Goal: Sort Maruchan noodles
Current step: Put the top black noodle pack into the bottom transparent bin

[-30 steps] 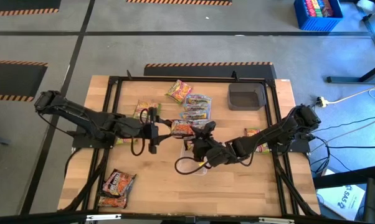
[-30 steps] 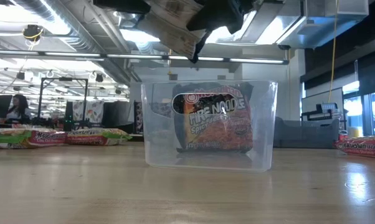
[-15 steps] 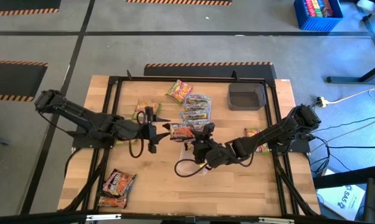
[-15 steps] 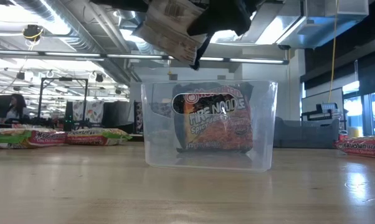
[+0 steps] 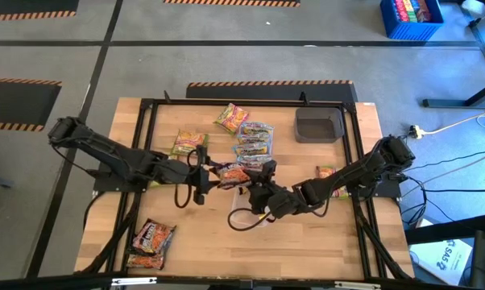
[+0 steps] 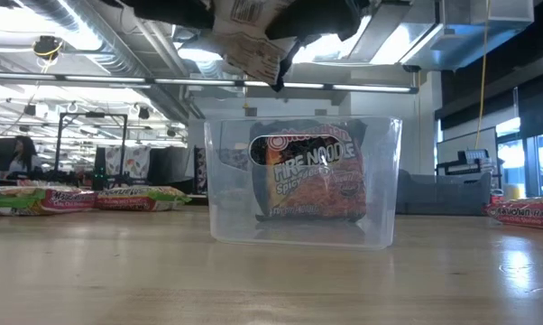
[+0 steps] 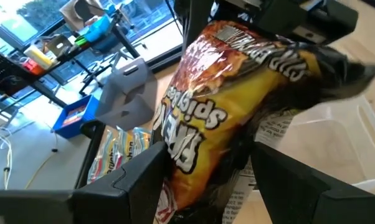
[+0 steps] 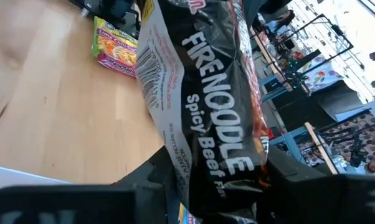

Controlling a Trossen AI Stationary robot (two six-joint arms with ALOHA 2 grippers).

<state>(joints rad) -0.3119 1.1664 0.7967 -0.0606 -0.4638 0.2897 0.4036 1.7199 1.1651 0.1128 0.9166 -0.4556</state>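
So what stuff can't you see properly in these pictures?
- Clear tub: in the high view the right gripper partly covers it.
- Held Fire Noodle packet: the low view's top edge cuts it off, and I can't tell whether the left gripper grips it as the right gripper does.
- Packet in the tub: its lower print blurs behind the plastic.
- Packets behind the tub: edge-on, names unreadable.

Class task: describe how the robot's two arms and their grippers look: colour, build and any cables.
Both arms, left and right, are black, slim and jointed. A black cable loops by each wrist. The left gripper and right gripper have flat, matte black fingers. No markings are legible.
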